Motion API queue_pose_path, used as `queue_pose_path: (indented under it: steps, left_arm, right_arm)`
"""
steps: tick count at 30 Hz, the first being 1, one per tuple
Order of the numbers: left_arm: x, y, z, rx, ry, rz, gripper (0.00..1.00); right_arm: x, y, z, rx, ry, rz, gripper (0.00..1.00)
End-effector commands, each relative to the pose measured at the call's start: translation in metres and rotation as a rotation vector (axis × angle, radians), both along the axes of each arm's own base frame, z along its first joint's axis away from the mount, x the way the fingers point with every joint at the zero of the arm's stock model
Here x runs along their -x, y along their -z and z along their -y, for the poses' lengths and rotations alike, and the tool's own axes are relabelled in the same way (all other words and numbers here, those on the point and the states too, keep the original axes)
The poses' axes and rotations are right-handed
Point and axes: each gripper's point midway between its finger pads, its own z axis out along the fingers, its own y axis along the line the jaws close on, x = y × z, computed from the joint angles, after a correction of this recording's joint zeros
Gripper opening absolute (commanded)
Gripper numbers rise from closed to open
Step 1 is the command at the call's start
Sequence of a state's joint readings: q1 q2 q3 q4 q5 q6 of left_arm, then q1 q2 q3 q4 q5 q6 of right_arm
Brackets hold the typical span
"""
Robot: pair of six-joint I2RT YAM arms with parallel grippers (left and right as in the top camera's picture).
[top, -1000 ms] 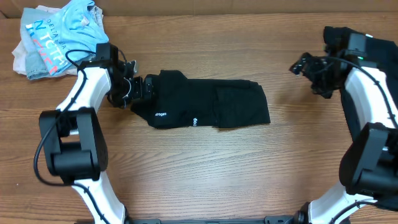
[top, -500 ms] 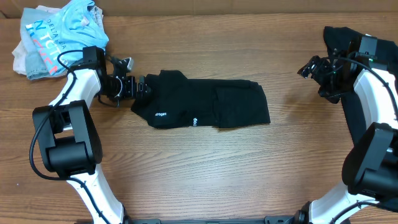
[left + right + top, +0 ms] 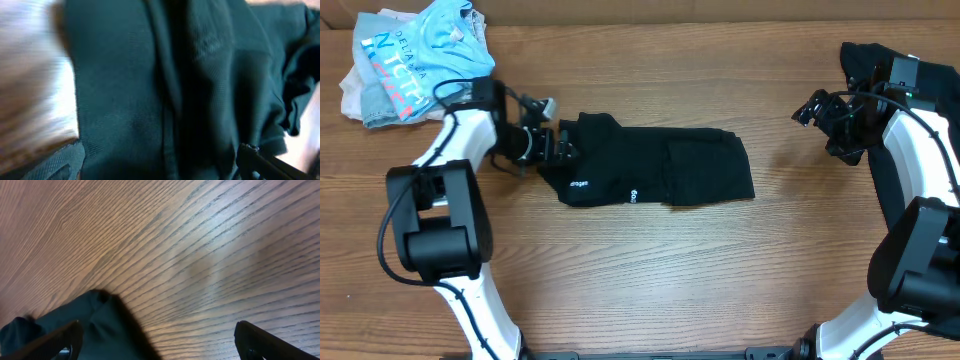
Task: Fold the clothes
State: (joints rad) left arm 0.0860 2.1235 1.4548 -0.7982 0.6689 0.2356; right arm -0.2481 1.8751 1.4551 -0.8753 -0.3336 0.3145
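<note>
A black garment (image 3: 655,170) lies folded into a long rectangle at the table's middle. My left gripper (image 3: 548,142) is at its left end, low over the cloth. In the left wrist view the dark fabric (image 3: 165,85) fills the frame, and the gripper (image 3: 157,167) is open with its fingers wide apart on either side of the cloth. My right gripper (image 3: 817,108) is open and empty over bare wood at the far right. In the right wrist view the gripper (image 3: 157,342) shows wide-spread fingers, with a dark cloth edge (image 3: 97,325) at the lower left.
A heap of light blue and white clothes (image 3: 415,55) lies at the back left corner. Another black garment (image 3: 865,60) lies at the back right, behind the right arm. The wooden table (image 3: 650,270) is bare in front.
My left gripper drew back to the left, then came right again onto the garment's left end. My right gripper shifted slightly near the back right. The garment has kept its shape.
</note>
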Motion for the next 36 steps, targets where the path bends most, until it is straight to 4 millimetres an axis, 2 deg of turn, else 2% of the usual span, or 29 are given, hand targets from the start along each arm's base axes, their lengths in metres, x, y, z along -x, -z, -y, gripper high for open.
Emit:
queue_pose_path:
  steps: [1, 4, 8, 9, 13, 15, 18, 22, 24, 26, 30, 36]
  left_arm:
    - [0.014, 0.016, 0.024, -0.005, 0.082, -0.038, 1.00]
    - [0.016, 0.020, 0.025, -0.048, 0.096, -0.041, 1.00]
    - [0.016, 0.023, 0.022, -0.074, 0.082, -0.053, 1.00]
    - [0.016, 0.024, 0.021, -0.080, 0.081, -0.054, 0.96]
    - [0.015, 0.028, 0.014, -0.125, 0.042, -0.075, 0.53]
    - [0.012, 0.031, 0.005, -0.180, -0.007, -0.096, 0.23]
    - [0.005, 0.030, -0.013, -0.269, -0.091, -0.120, 0.04]
    - [-0.007, 0.014, -0.048, -0.426, -0.240, -0.156, 0.04]
    - [-0.012, -0.003, -0.069, -0.516, -0.336, -0.183, 0.04]
    - [-0.015, -0.023, -0.079, -0.558, -0.391, -0.197, 0.04]
    - [-0.023, -0.069, -0.079, -0.569, -0.398, -0.180, 0.04]
    - [-0.021, -0.119, -0.055, -0.556, -0.353, -0.152, 0.04]
  right_arm:
    - [-0.007, -0.009, 0.002, 0.006, 0.000, 0.027, 1.00]
    - [-0.009, -0.009, 0.002, 0.008, 0.000, 0.035, 1.00]
    - [-0.022, -0.015, 0.005, 0.023, 0.000, 0.094, 1.00]
    - [-0.023, -0.016, 0.006, 0.025, 0.000, 0.102, 1.00]
    - [-0.024, -0.016, 0.006, 0.026, 0.000, 0.105, 1.00]
    - [-0.024, -0.016, 0.006, 0.026, 0.000, 0.105, 1.00]
    - [-0.024, -0.016, 0.006, 0.026, 0.000, 0.105, 1.00]
    - [-0.024, -0.016, 0.006, 0.026, 0.000, 0.105, 1.00]
    - [-0.024, -0.016, 0.006, 0.026, 0.000, 0.105, 1.00]
    - [-0.024, -0.016, 0.006, 0.026, 0.000, 0.105, 1.00]
    - [-0.024, -0.016, 0.006, 0.026, 0.000, 0.105, 1.00]
    - [-0.024, -0.016, 0.006, 0.026, 0.000, 0.105, 1.00]
